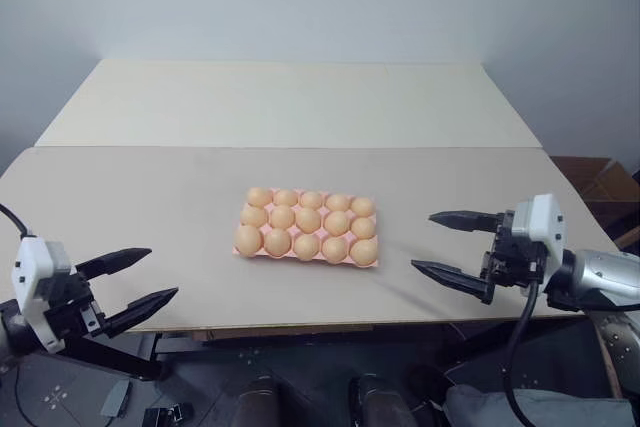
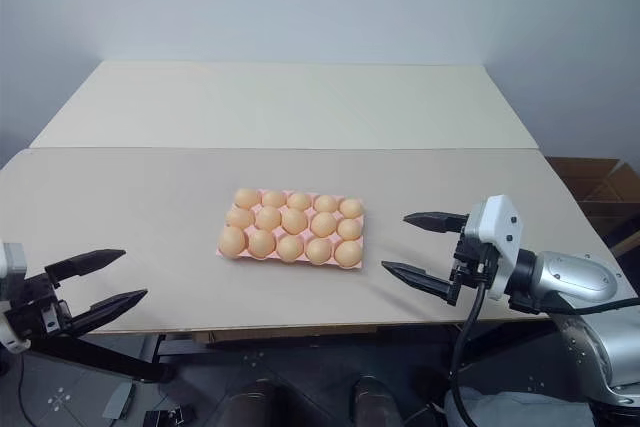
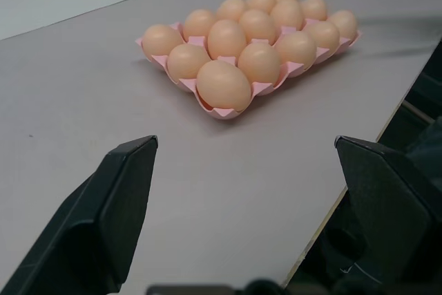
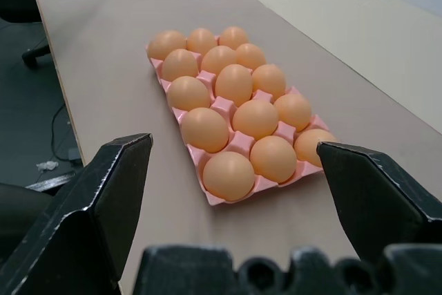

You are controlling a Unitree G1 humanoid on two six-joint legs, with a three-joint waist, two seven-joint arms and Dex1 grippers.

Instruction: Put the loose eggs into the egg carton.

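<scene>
The pink egg carton (image 1: 372,263) lies flat at the middle of the table, and orange-tan eggs (image 1: 308,220) fill its three rows of cups. Loose eggs are out of view; every egg I see sits in a cup. My left gripper (image 1: 163,273) hangs open over the table's front left part, well to the left of the carton. Just right of the carton, my right gripper (image 1: 422,241) stands open over the table's front right part. Both point toward the carton (image 3: 219,111) with nothing between the fingers. The right wrist view takes in the carton (image 4: 214,200) end-on.
A second, paler table top (image 1: 300,102) adjoins the far side. A brown cardboard box (image 1: 600,182) stands past the right end. Below the front edge (image 1: 300,327) the dark floor holds cables and black stand parts (image 1: 130,372).
</scene>
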